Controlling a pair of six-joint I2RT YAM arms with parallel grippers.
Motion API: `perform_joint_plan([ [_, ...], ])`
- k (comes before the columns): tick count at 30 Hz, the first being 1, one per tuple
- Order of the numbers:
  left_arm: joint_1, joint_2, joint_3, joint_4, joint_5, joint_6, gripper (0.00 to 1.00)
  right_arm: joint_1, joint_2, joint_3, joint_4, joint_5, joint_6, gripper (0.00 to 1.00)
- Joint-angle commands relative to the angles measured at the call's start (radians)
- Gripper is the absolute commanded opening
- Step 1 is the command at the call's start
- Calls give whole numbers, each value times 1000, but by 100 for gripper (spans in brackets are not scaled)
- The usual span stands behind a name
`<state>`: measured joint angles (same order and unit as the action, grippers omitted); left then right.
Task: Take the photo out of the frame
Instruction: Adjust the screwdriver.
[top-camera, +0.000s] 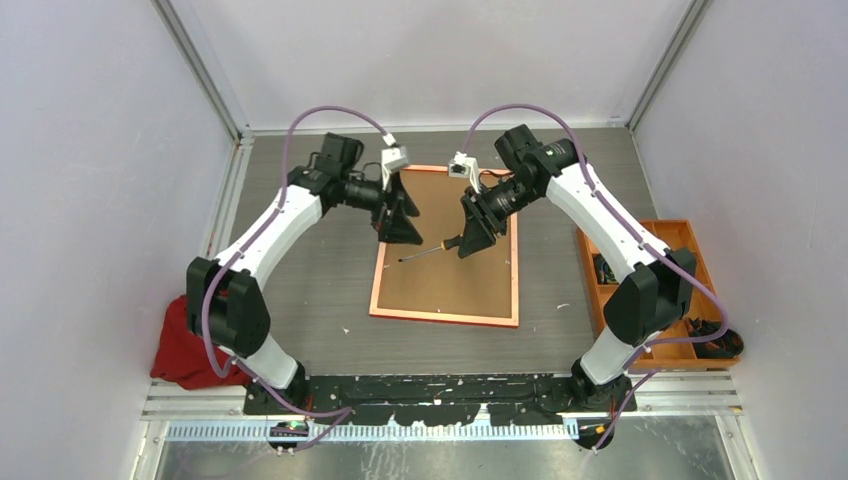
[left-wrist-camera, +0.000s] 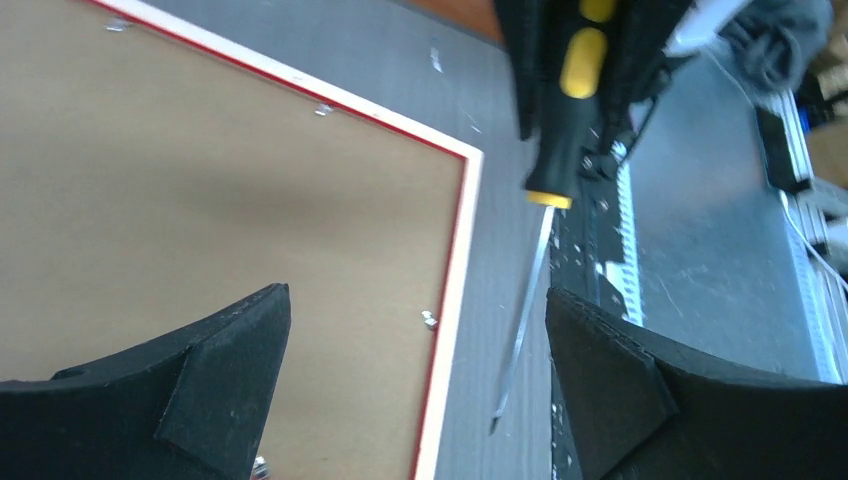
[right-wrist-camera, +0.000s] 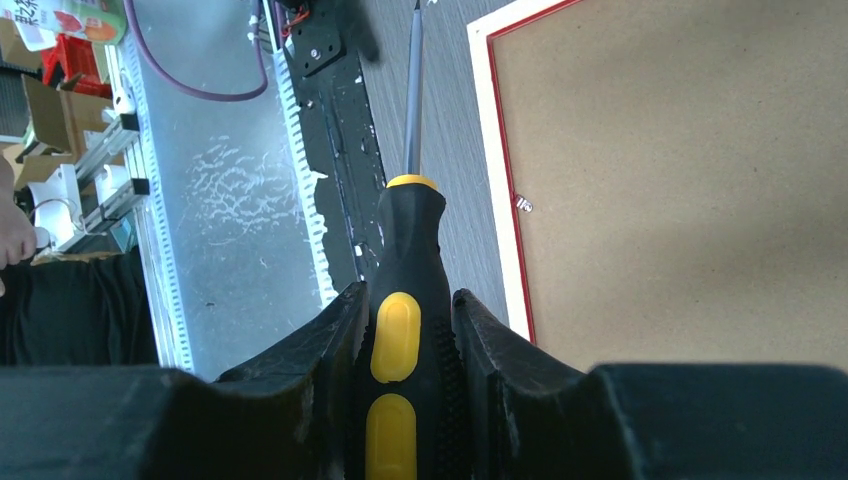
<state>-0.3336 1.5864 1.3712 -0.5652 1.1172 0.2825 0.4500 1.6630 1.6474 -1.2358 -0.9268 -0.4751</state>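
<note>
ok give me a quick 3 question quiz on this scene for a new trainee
1. True or false: the frame lies with its brown board facing up.
2. What does the right gripper hold? A) screwdriver B) brush C) nothing
3. Fill in: the left gripper is ____ (open or shut).
Key: 1 true; 2 A; 3 open.
</note>
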Motion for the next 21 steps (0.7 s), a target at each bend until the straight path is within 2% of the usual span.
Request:
perform_joint_plan([
  [1,-79,30,80,-272,39,205,100,6,-30,-8,19,-26,-20,1],
  [4,-105,50,84,-305,44,220,99,5,-41,-18,30,-23,-20,1],
  [8,-140,87,108,-356,21,236,81,5,-45,-18,32,-30,-20,1],
  [9,-146,104,122,-383,21,249,68,6,-45,-18,41,-33,-13,1],
  [12,-149,124,137,-410,32,260,44,6,-40,-21,68,-28,18,1],
  [16,-154,133,128,-405,40,260,2,2,-36,-31,139,-17,82,1],
  [17,-154,134,124,-399,41,253,0,2,-37,-34,161,-17,103,2],
  [18,-154,134,119,-385,42,238,0,2,-39,-39,186,-17,129,11],
  [21,-153,118,69,-255,53,124,0,-14,-42,-60,296,-19,256,51],
])
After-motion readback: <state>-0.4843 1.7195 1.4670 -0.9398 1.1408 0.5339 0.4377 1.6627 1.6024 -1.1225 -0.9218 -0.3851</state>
